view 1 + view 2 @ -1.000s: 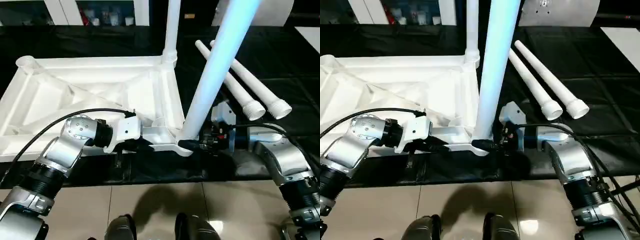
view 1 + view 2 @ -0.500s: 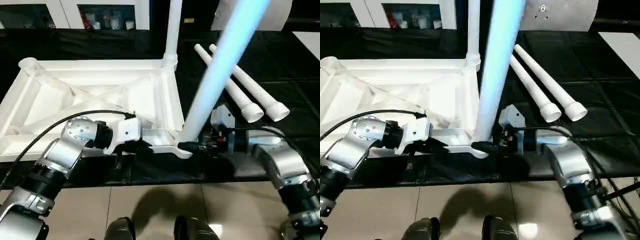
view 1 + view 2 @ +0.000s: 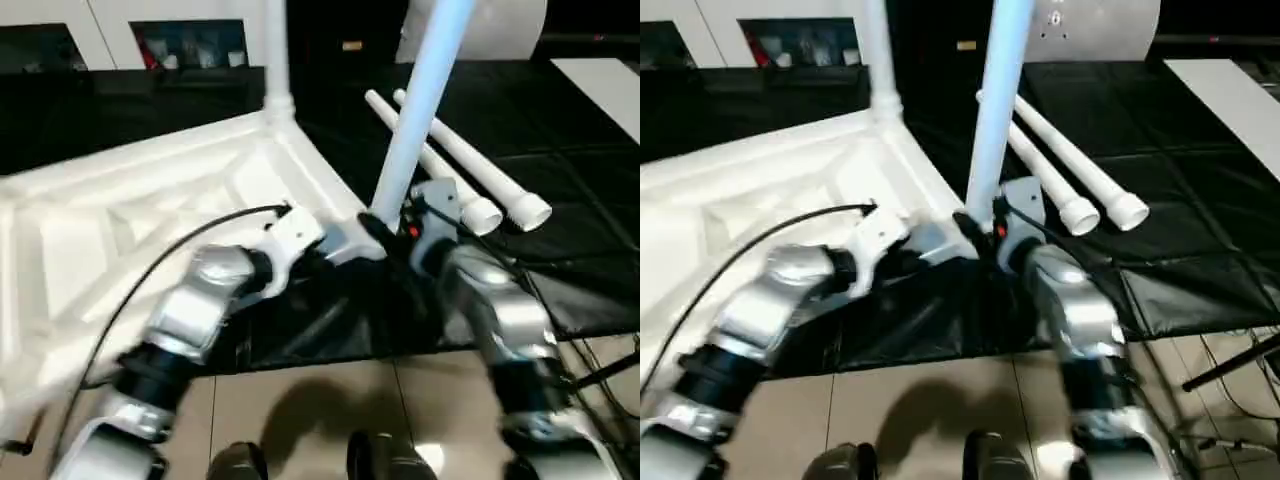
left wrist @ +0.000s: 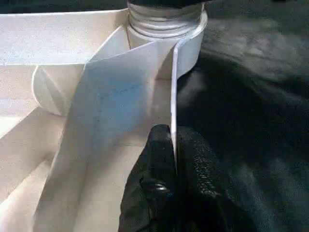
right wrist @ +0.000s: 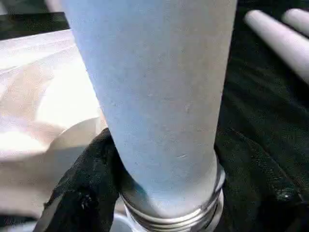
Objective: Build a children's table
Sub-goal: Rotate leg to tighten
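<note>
The children's table lies upside down, its white ribbed top (image 3: pixel 110 215) on black cloth. One leg (image 3: pixel 277 60) stands in the far corner socket. A second leg (image 3: pixel 418 110) rises from the near right corner socket (image 4: pixel 164 21), leaning slightly. My right gripper (image 3: pixel 387 228) is shut around this leg's base, with black fingers (image 5: pixel 89 181) on either side of the leg (image 5: pixel 154 92) just above its thread. My left gripper (image 4: pixel 173 142) is shut on a thin white rib of the table beside that socket. Two loose legs (image 3: pixel 470 175) lie side by side on the cloth to the right.
The black cloth (image 3: pixel 560 260) ends near my feet, with tiled floor (image 3: pixel 300 410) below. Cabinets (image 3: pixel 180 45) stand behind the table. A black cable (image 3: pixel 150 280) loops over my left forearm. A stand's legs (image 3: pixel 1240 360) show at the right on the floor.
The table has turned on the cloth. Both grippers keep their holds at the near corner, and the gripped leg now stands closer to upright.
</note>
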`<state>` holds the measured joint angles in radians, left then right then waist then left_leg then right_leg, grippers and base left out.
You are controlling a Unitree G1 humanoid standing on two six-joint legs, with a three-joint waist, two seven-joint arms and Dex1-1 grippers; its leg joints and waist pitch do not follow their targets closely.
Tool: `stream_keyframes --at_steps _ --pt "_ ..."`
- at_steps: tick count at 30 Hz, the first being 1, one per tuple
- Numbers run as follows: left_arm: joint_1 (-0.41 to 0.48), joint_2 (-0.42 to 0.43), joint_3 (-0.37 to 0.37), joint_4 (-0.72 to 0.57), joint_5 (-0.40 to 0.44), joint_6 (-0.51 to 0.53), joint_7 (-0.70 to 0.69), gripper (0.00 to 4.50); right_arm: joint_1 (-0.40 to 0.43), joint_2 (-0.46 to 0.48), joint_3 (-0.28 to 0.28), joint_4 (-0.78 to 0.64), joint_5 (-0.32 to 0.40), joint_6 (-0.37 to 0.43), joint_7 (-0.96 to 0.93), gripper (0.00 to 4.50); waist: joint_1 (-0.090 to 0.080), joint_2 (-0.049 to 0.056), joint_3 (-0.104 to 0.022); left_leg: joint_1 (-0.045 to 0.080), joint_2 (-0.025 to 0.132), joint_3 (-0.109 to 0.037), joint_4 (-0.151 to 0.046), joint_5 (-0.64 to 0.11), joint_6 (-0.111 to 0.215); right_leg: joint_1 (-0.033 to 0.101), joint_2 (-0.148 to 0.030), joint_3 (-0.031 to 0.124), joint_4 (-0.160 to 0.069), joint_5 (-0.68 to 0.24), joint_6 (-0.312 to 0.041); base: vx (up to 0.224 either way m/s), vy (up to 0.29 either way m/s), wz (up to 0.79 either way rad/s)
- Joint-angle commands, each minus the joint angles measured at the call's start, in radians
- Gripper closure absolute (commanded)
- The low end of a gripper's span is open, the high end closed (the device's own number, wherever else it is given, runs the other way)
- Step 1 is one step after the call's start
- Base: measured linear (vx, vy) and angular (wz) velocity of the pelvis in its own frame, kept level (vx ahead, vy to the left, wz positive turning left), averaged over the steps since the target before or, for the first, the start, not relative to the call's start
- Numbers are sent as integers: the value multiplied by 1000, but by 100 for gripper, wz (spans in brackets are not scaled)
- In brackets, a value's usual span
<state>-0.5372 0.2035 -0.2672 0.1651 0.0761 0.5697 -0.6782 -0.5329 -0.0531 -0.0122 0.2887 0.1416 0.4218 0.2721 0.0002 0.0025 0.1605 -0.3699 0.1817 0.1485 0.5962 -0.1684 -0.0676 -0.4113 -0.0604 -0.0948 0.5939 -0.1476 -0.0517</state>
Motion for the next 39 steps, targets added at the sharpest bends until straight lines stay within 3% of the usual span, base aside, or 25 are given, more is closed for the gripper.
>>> stream_keyframes --at_steps 1,4,9,10,11,14,16,18,20,24,30,39 --pt "-59 -35 6 -60 2 -31 65 450 11 64 63 43 9 41 8 189 2 -4 -96 2 25 -2 -60 -170 65 59 -74 52 -90 -397 -117 0 0 0" --pt "-61 -21 6 -57 15 -34 66 450 18 74 55 41 12 35 2 189 6 0 -100 -2 27 -3 -60 -136 75 63 -73 55 -81 -324 -132 0 0 0" --pt "-55 -9 1 -69 20 -27 53 450 17 84 24 48 42 34 5 189 5 2 -99 -1 29 -2 -61 -154 75 64 -76 55 -79 -312 -152 0 0 0" --pt "-53 -9 -2 -74 18 -25 51 450 14 87 15 50 49 37 4 133 6 2 -98 -1 29 -2 -62 -155 73 64 -76 55 -80 -318 -150 0 0 0" --pt "-52 -10 -5 -76 14 -22 49 450 11 88 10 53 52 37 5 119 5 0 -99 0 30 -2 -61 -155 73 64 -76 56 -80 -318 -150 0 0 0" --pt "-48 -12 -9 -83 9 -17 45 450 0 87 4 61 48 34 23 99 3 7 -99 -2 30 -3 -62 -153 72 65 -76 55 -78 -302 -155 0 0 0" --pt "-47 -11 -10 -83 9 -18 44 450 0 87 3 60 52 36 28 75 2 4 -98 -2 29 -2 -62 -155 72 66 -74 55 -78 -300 -158 0 0 0" --pt "-45 -5 -12 -80 9 -20 38 450 2 86 -3 57 54 37 36 65 3 10 -99 -1 29 -3 -62 -161 70 66 -75 55 -79 -302 -161 0 0 0" --pt "-45 0 -11 -78 7 -21 33 450 2 82 -8 57 54 34 35 30 2 11 -99 -1 30 -4 -62 -165 67 66 -75 55 -78 -301 -164 0 0 0" --pt "-48 15 -7 -69 5 -28 22 450 8 64 -13 51 58 21 51 9 2 13 -99 -1 30 -4 -62 -170 67 67 -75 55 -78 -294 -170 0 0 0" --pt "-45 40 -4 -58 4 -38 5 450 39 32 -24 10 71 29 85 9 3 14 -102 -2 31 -4 -61 -161 71 70 -75 57 -75 -256 -186 0 0 0" --pt "-50 142 -3 14 -8 -131 -102 450 177 -145 -17 -152 136 -7 340 9 12 14 -104 -2 32 -2 -60 -157 83 70 -74 56 -78 -280 -172 0 0 0"
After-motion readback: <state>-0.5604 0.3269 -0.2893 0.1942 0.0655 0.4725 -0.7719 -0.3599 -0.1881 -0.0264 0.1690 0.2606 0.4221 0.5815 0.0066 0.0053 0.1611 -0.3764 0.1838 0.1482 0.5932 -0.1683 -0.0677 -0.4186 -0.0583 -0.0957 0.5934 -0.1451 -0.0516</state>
